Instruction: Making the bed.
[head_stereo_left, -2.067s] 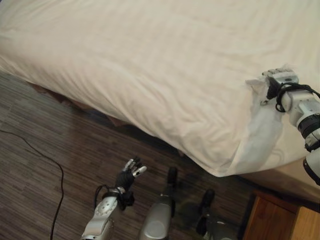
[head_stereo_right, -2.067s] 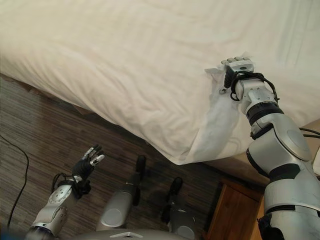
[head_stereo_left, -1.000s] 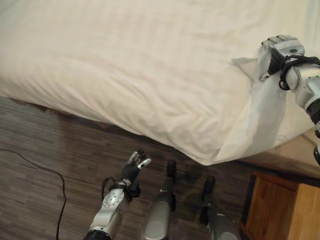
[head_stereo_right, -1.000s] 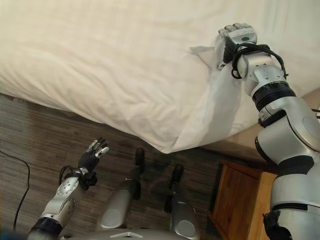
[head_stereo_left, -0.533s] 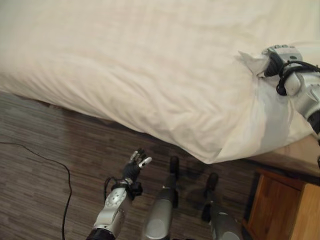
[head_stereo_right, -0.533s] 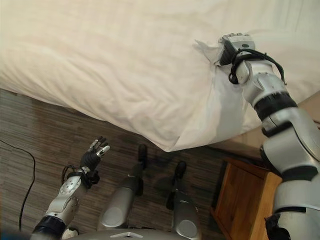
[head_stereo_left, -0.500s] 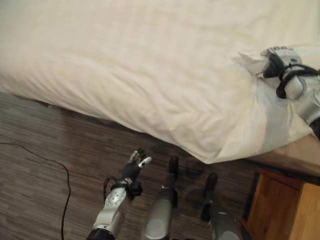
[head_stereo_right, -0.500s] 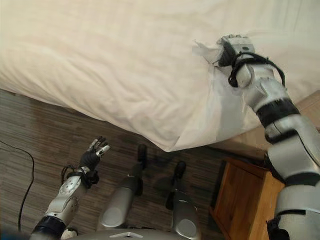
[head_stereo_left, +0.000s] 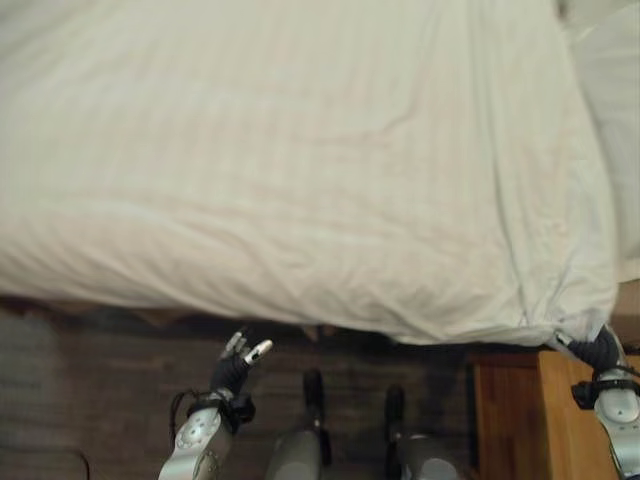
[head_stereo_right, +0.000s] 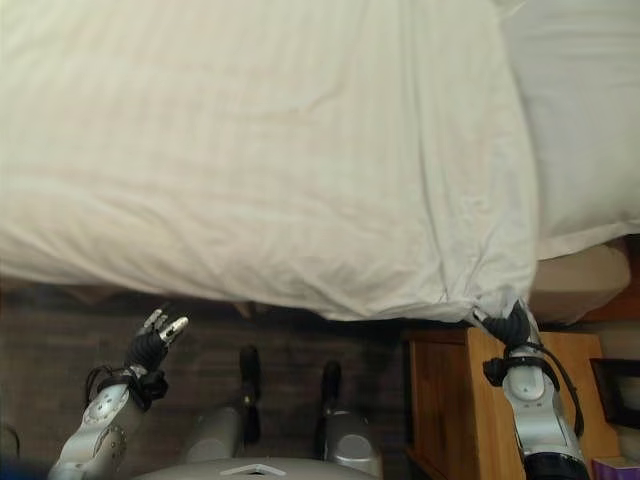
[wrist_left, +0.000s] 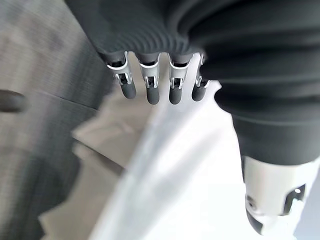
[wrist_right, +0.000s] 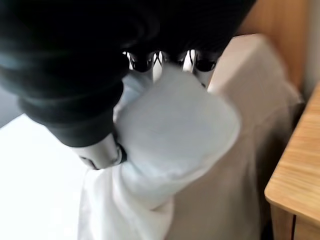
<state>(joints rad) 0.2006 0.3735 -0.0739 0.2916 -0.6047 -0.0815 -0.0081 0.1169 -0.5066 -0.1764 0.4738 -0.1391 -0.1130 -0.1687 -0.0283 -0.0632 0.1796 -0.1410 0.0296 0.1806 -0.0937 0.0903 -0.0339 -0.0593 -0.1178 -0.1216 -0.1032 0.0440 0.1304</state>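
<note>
A white duvet (head_stereo_left: 300, 170) lies spread flat over the bed and hangs over its near edge. My right hand (head_stereo_right: 513, 328) is low at the bed's near right corner, shut on the duvet's corner (wrist_right: 170, 130). In the right wrist view the thumb (wrist_right: 97, 150) and curled fingers pinch a thick fold of the white cloth. My left hand (head_stereo_left: 236, 362) hangs open above the floor, in front of the bed's edge and apart from the duvet. Its fingers (wrist_left: 152, 90) are straight and hold nothing.
A white pillow (head_stereo_right: 580, 120) lies at the bed's head, on the right. A wooden nightstand (head_stereo_right: 450, 400) stands right below my right hand, beside the bed. Bare mattress (head_stereo_right: 585, 280) shows under the pillow. Dark wood flooring (head_stereo_left: 80, 400) runs along the bed's near side.
The camera has shifted. My right hand has drawn the duvet's corner across from the top of the bed to its near right corner, and the folded flap now lies flat. The left hand stays open.
</note>
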